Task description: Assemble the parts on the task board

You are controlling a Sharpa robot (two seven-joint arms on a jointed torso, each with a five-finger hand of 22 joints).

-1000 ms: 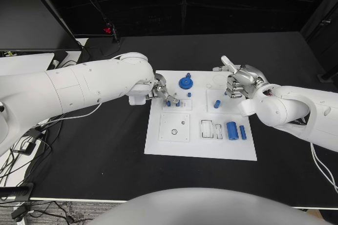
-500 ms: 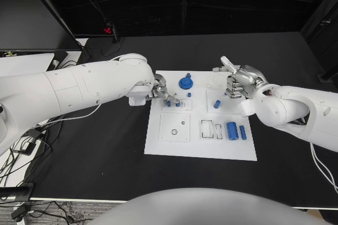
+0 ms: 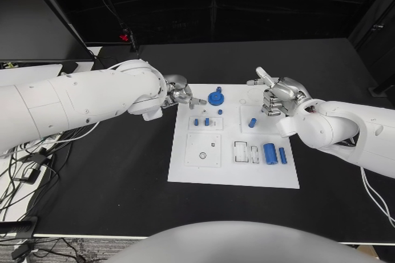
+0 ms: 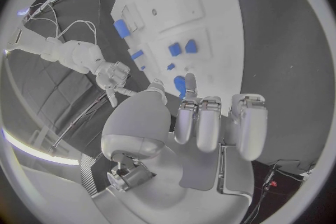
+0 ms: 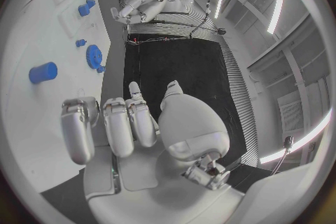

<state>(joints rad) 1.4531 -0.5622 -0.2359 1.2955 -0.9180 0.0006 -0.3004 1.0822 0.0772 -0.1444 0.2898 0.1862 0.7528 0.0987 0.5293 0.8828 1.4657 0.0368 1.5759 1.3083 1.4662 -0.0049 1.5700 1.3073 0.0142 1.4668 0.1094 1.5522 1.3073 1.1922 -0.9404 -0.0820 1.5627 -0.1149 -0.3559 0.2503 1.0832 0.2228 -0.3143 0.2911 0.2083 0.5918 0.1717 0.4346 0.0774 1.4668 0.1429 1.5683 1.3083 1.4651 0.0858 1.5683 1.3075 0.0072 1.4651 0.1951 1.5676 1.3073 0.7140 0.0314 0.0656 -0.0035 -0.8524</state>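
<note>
So, quick status from my side of the desk (image 3: 99, 177). My left hand (image 3: 180, 95) hangs just off the task board (image 3: 234, 174)'s far left corner, fingers curled in a bit, and honestly I can't tell whether anything small is pinched in there. My right hand (image 3: 278, 97) is over the board's far right corner, fingers curled in with nothing in them as far as I can see.

On the board: the blue gear (image 3: 216, 97) sits near the far edge at the middle, two small blue pegs (image 3: 201, 121) stand in their block toward the left edge, and one small blue piece (image 3: 253, 122) lies right of centre. A big blue cylinder (image 3: 270, 153) and a slim blue pin (image 3: 283, 155) sit near the right edge toward the front, beside an open slot (image 3: 241, 150).

My guess is the step in hand is fetching the next part. How I'd do it well:
- open the fingers fully before going down
- come straight down on the part, not sideways, so nothing gets knocked
- pinch low and keep it upright for its hole
- keep the right hand clear of the gear
</note>
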